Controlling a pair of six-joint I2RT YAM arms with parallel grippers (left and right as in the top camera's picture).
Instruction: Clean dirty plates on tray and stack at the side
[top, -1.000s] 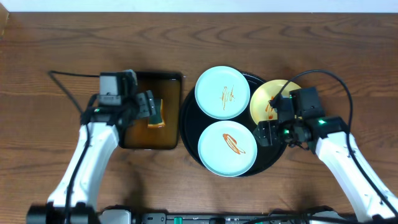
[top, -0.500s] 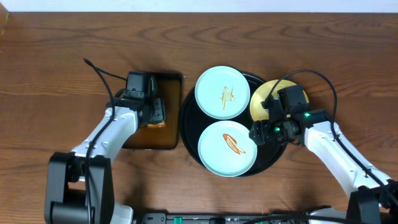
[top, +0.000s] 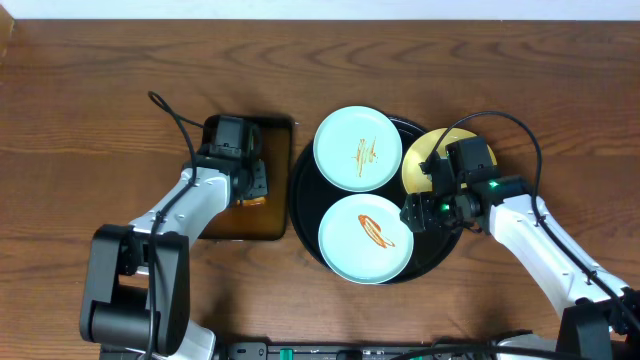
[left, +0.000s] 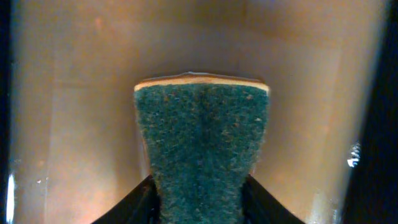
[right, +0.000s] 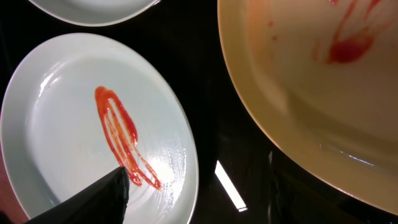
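the 3 plates are all on the round black tray (top: 303, 205) in the middle of the table (top: 100, 80), none of them wiped: 1 mint-blue plate (top: 358, 148) at the back with a thin orange scribble, a 2nd mint-blue plate (top: 366, 238) at the front with a looping orange-red squiggle, and the yellow plate (top: 428, 158) at the tray's right-rear edge, reaching out past the rim and partly hidden by the right arm. from the right wrist you can see red smears on the yellow plate's inside, and it sits close above the dark tray next to the front plate. the right gripper (top: 420, 212) hangs over the tray between the front plate and the yellow 1; both fingers show, 1 low over the front plate's rim, so i can tell that gripper is spread and not gripping anything. to the left of the round tray sits a brown rectangular tray (top: 225, 225), and over it the left gripper (top: 252, 182) has its fingers pressed on both sides of a sponge (left: 202, 155), green scouring face up, yellow edge at the far end.
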